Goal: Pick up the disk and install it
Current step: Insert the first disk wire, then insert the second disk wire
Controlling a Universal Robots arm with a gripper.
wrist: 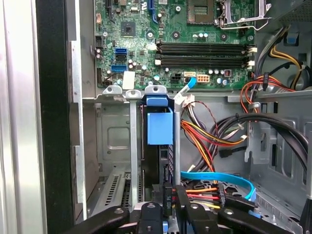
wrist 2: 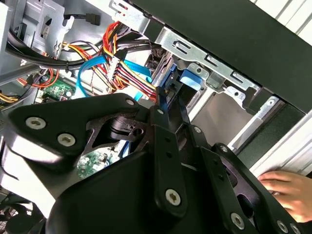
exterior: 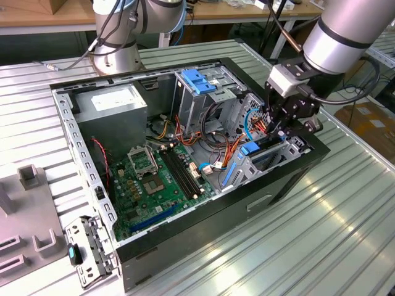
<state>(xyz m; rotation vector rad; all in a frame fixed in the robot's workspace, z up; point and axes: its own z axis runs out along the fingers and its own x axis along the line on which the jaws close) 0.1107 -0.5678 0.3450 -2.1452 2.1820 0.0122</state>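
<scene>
The hand (exterior: 285, 126) reaches into the open computer case (exterior: 290, 179) on the worktop (exterior: 321, 234) — pinching the disk (wrist 2: 165, 95) edge-on in the drive bay (wrist: 122, 141).

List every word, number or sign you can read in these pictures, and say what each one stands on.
No text here can be read.
White label on the grey metal power supply box: print too small to read.
Green motherboard in the first wrist view: white markings, too small to read.
</scene>
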